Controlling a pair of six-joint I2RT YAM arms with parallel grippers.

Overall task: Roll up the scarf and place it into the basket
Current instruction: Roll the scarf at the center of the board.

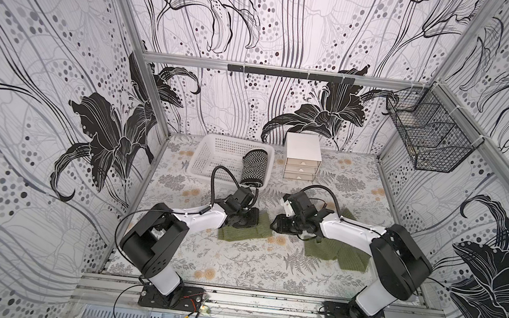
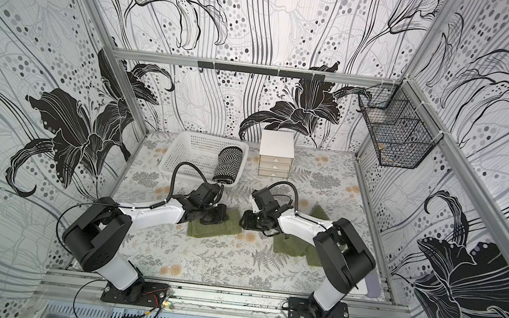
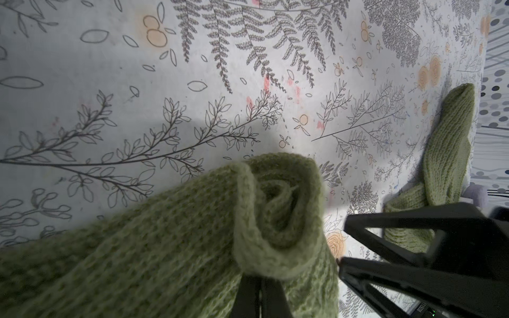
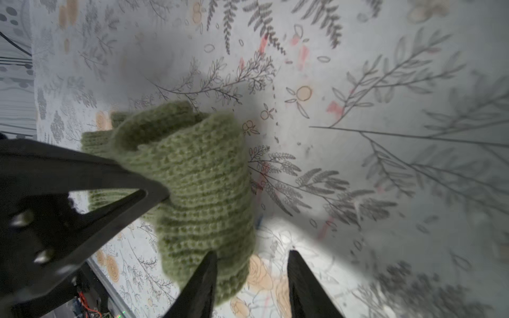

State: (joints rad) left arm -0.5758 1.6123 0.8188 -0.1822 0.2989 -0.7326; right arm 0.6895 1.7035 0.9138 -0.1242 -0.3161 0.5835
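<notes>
Our left pincer [image 3: 260, 280] is clamped tight on the rolled end of the green scarf [image 3: 192, 242], whose curl stands just past its tips. Our right pincer [image 4: 252, 256] stands partly open and holds nothing, with the roll just beside one finger [image 4: 201, 280]. The scarf lies on the flowered table [image 1: 235, 262] between our two arms, well apart from the white basket [image 1: 211, 158] at the back, where a black-and-white zigzag roll [image 1: 254, 166] rests.

White three-drawer unit [image 1: 303, 152] at the back of the floral table cover [image 1: 235, 262]; zigzag-patterned roll [image 1: 254, 166] near it; black wire basket [image 1: 428, 137] on the side wall
</notes>
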